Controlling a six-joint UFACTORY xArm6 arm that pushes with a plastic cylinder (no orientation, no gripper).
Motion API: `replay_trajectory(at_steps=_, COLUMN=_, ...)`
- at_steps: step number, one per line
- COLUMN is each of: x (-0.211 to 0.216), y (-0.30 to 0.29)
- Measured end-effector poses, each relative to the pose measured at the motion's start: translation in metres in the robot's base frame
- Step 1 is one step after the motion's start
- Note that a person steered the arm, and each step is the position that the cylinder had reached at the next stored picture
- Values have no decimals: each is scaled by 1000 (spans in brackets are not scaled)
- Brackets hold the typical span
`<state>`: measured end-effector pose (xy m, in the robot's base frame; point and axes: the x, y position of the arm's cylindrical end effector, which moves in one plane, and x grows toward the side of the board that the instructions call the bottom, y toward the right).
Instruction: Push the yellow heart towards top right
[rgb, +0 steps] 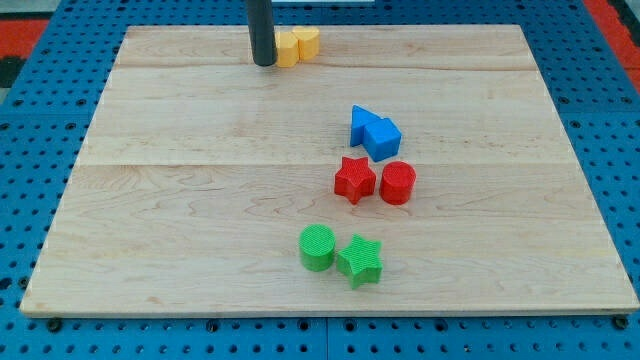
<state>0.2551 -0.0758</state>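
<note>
Claw there is none on this arm: it ends in a plain dark rod, so nothing stands apart, together or clamped. That rod's tip (264, 63) rests on the bench (200, 200) near its top edge, pressed against the left side of the yellow hexagon.

Taking the yellow heart as the landmark: the yellow hexagon touches the heart on the left and sits a little nearer the view's bottom. Well below and to the right of the heart, two blue blocks sit together, a blue triangle (359, 121) and, touching it on the right, a blue cube (383, 138). Further down from the heart come a red star (354, 179) and a red cylinder (398, 183) just beside it. Farthest from the heart, towards the view's bottom, a green cylinder (317, 248) touches a green star (360, 260) on its right.
</note>
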Motion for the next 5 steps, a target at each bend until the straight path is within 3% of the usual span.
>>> replay_trajectory(at_steps=1, x=-3, y=-34)
replay_trajectory(at_steps=5, x=-40, y=20)
